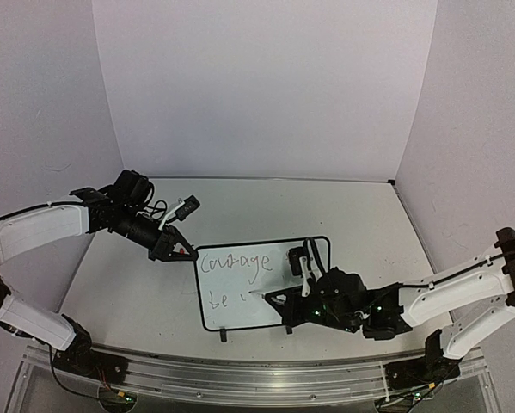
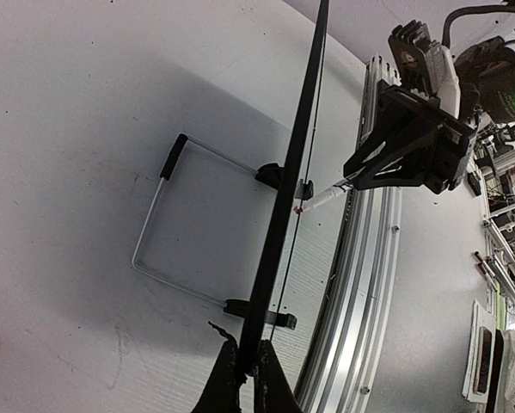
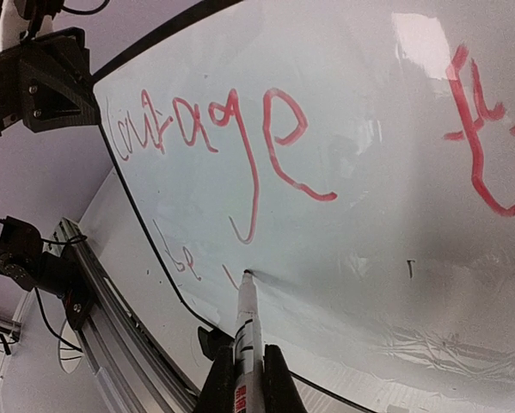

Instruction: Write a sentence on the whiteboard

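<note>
**Second line barely begun**

The right claw [image 3: 242, 379] pinches a marker [image 3: 245, 314], its tip on the whiteboard [image 1: 240, 318] just after "be". The left claw [image 2: 247, 368] clamps the board's far left corner. The board stands mid-worktop, near the front edge. The sentence [image 1: 236, 264] has its top line written; the rest looks still to come.

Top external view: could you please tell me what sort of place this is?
Likely a robotics lab cell: white panels enclose the table; an aluminium rail carries the left arm and right arm.

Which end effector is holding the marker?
The right end effector, shut on the marker with its tip at the whiteboard; the left end effector instead clamps the board's edge.
</note>
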Controlling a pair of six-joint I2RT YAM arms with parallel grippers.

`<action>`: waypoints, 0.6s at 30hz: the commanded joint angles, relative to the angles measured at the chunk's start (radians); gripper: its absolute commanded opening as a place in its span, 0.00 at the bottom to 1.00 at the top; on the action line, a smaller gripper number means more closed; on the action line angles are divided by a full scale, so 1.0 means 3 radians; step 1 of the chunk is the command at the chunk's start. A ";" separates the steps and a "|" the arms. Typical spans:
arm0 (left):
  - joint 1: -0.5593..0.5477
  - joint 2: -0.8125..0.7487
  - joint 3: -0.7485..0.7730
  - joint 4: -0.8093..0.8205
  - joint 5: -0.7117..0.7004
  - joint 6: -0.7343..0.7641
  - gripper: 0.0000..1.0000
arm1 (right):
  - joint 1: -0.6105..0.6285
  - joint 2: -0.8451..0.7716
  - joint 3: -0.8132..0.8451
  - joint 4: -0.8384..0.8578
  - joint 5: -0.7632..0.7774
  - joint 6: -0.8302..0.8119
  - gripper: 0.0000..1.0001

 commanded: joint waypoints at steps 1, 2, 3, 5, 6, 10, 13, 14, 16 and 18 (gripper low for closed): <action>-0.0070 0.0106 0.0046 -0.0063 -0.0204 0.0040 0.00 | -0.0016 0.0078 0.0079 0.0003 0.0099 -0.0025 0.00; -0.0070 0.0104 0.0046 -0.0063 -0.0205 0.0041 0.00 | -0.0015 0.0087 0.0081 -0.0001 0.0081 -0.0021 0.00; -0.0070 0.0102 0.0046 -0.0063 -0.0207 0.0042 0.00 | -0.0014 0.0096 0.0083 -0.0010 0.0062 -0.0017 0.00; -0.0070 0.0102 0.0046 -0.0064 -0.0205 0.0040 0.00 | -0.0014 0.0120 0.0094 -0.0052 0.0004 -0.0007 0.00; -0.0071 0.0101 0.0044 -0.0063 -0.0203 0.0041 0.00 | -0.0012 0.0137 0.0104 -0.0073 -0.0022 -0.0003 0.00; -0.0076 0.0101 0.0046 -0.0062 -0.0202 0.0042 0.00 | -0.0014 0.0203 0.0143 -0.0151 -0.0137 0.0012 0.00; -0.0076 0.0102 0.0046 -0.0064 -0.0207 0.0040 0.00 | -0.0011 0.0279 0.0203 -0.0178 -0.0246 -0.0003 0.00; -0.0076 0.0101 0.0046 -0.0063 -0.0207 0.0040 0.00 | -0.0011 0.0314 0.0230 -0.0179 -0.0295 -0.0011 0.00; -0.0076 0.0101 0.0046 -0.0062 -0.0207 0.0039 0.00 | -0.0014 0.0394 0.0293 -0.0177 -0.0371 -0.0028 0.00; -0.0081 0.0099 0.0046 -0.0063 -0.0211 0.0041 0.00 | -0.0014 0.0481 0.0354 -0.0159 -0.0440 -0.0047 0.00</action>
